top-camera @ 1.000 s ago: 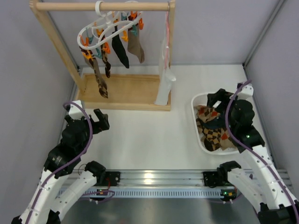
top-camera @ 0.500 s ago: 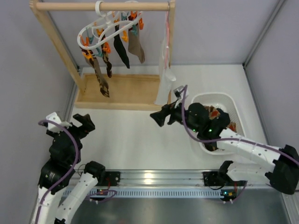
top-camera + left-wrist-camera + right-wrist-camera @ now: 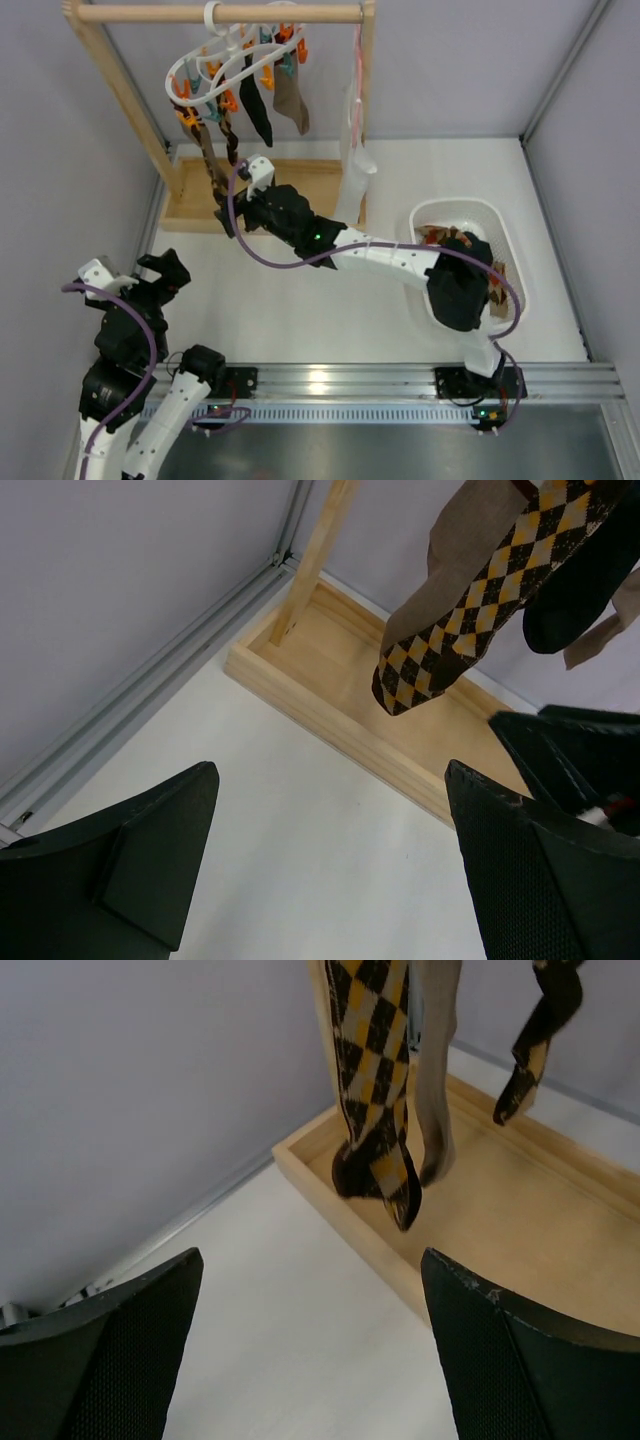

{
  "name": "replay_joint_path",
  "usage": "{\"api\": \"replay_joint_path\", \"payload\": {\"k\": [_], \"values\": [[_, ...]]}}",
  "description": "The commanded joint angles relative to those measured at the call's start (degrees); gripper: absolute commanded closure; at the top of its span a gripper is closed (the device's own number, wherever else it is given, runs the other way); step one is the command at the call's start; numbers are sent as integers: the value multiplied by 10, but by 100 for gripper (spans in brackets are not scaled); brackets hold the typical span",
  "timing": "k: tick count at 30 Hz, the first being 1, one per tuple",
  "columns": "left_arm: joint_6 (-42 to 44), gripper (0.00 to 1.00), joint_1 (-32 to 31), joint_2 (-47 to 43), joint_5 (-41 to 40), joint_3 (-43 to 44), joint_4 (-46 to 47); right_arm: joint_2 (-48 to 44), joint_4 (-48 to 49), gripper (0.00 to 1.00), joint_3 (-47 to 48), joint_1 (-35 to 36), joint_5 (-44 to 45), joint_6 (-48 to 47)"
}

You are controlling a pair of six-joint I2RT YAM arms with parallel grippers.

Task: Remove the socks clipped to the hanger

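Observation:
The white ring hanger (image 3: 215, 65) with orange and teal clips hangs from the wooden rail. Socks hang from it: a long diamond-checked one (image 3: 212, 165), a shorter checked one (image 3: 230, 135), a black one (image 3: 260, 110) and a brown one (image 3: 292, 105). My right gripper (image 3: 233, 212) is open and empty, just below and in front of the long checked sock's toe (image 3: 375, 1090). It is not touching the sock. My left gripper (image 3: 160, 272) is open and empty, raised at the near left, facing the same sock (image 3: 470, 610).
The wooden rack's base tray (image 3: 290, 195) lies under the socks, with its posts at both ends. A white cloth with a pink strap (image 3: 352, 170) hangs by the right post. A white basket (image 3: 505, 240) holding removed socks stands at the right, partly behind my right arm.
My right arm has swung from the basket across the table to the left, up to the long checked sock. My left arm has drawn back toward the near left.

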Motion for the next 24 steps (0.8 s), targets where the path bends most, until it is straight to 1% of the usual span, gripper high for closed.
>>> {"api": "replay_joint_path", "payload": {"k": [1, 2, 3, 4, 6, 7, 10, 13, 14, 16, 17, 18, 19, 20, 21, 22, 24], "values": [[0, 2, 4, -1, -2, -3, 29, 80, -49, 14, 130, 6, 39, -53], [0, 2, 4, 0, 1, -3, 29, 99, -58, 13, 184, 5, 47, -58], [1, 2, 4, 1, 3, -3, 30, 134, -64, 13, 208, 6, 65, -63], [1, 2, 3, 1, 6, -3, 30, 150, -71, 13, 250, 5, 68, -73], [1, 2, 3, 3, 12, -2, 30, 195, -78, 13, 292, 2, 72, -76], [1, 2, 3, 3, 14, -2, 30, 208, -81, 14, 328, -5, 72, -77], [1, 2, 4, 4, 20, -2, 30, 262, -79, 19, 377, -19, 69, -72], [1, 2, 3, 3, 24, -1, 31, 318, -75, 32, 462, -37, 39, -65], [1, 2, 3, 5, 25, -1, 30, 338, -64, 42, 475, -38, 34, -67], [1, 2, 3, 6, 27, -1, 31, 348, -52, 56, 486, -44, 27, -74], [1, 2, 3, 5, 28, -1, 31, 344, -43, 68, 483, -45, 25, -78], [1, 2, 4, 7, 28, -1, 31, 338, -33, 73, 475, -45, 24, -86], [2, 2, 3, 7, 30, -1, 31, 330, -21, 76, 441, -44, 22, -88], [1, 2, 3, 7, 31, -1, 31, 307, -6, 83, 420, -44, 20, -89], [1, 2, 3, 12, 31, -1, 30, 295, 21, 90, 380, -43, 20, -93], [0, 2, 4, 12, 35, 0, 30, 283, 29, 93, 361, -43, 20, -94], [1, 2, 3, 15, 44, 3, 30, 249, 42, 96, 328, -41, 20, -96]]}}
